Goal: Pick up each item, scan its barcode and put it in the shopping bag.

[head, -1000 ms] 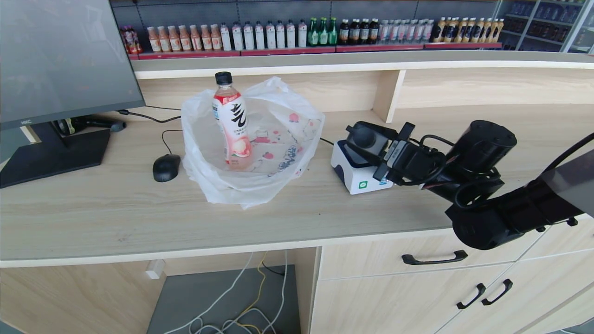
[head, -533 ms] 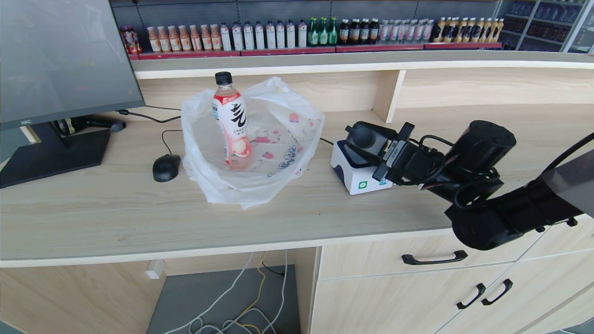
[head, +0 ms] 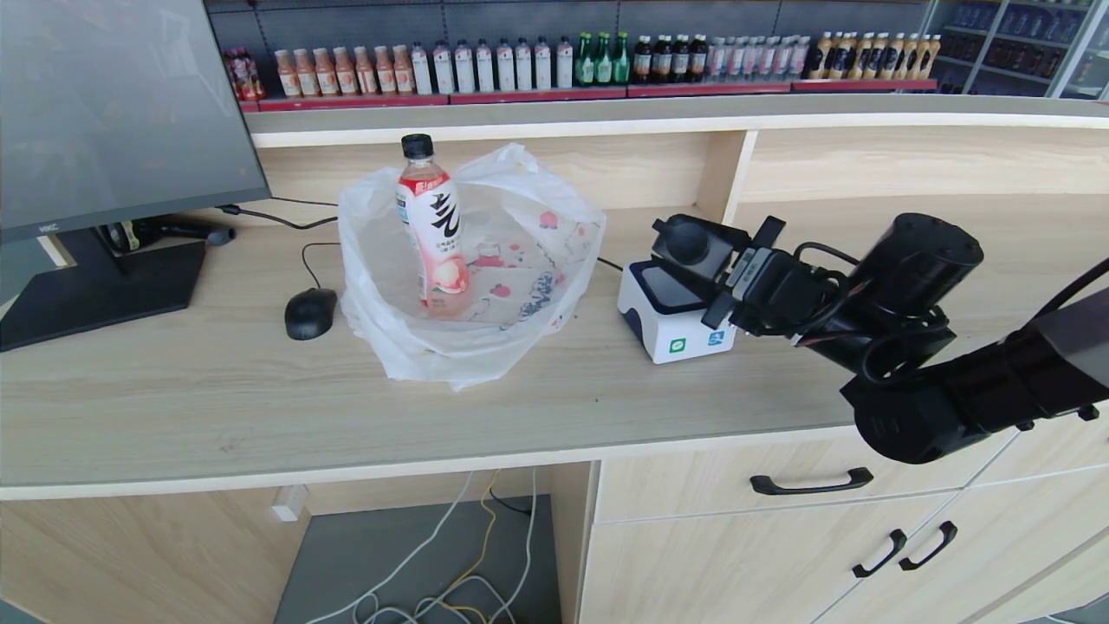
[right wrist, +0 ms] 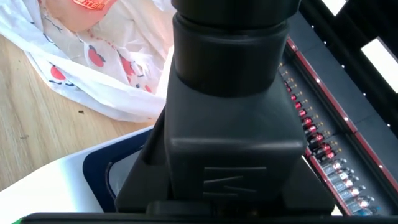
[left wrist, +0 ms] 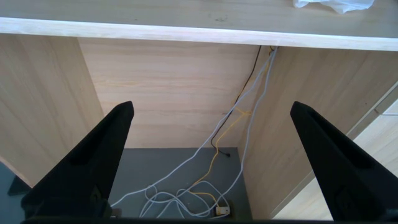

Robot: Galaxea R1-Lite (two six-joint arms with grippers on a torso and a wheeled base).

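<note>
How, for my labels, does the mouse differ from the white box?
The mouse is black, low and rounded; the white box is blocky with a dark top. The mouse lies left of the shopping bag, the white box right of it. Both rest on the counter.

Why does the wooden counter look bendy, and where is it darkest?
Head view: the wide lens bows the long light wooden counter; soft light, faint shadow beside the black computer mouse. Left wrist view: the grey floor underneath lies in shade.
</note>
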